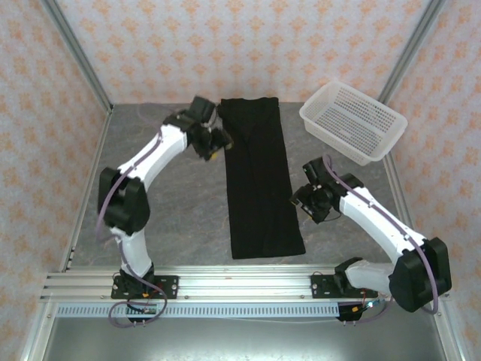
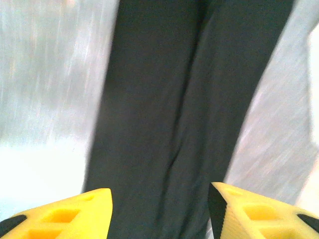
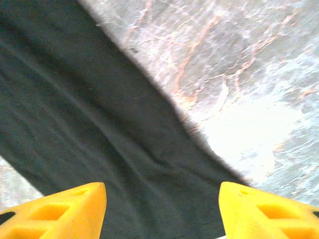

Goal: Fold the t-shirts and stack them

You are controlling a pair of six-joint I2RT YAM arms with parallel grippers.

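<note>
Open and holding nothing, the left hand [image 1: 214, 143] flanks the far end and the right hand [image 1: 304, 201] the near half of the black t-shirt [image 1: 259, 177], which lies as a long strip down the bench [image 1: 180, 203]; a square fold likely needs both to pinch matching edges.

The t-shirt [image 1: 259, 180] lies on the table [image 1: 180, 218] centre; basket [image 1: 353, 120] behind-right, seemingly apart.

No text, label, brand or number can be read anywhere.
</note>
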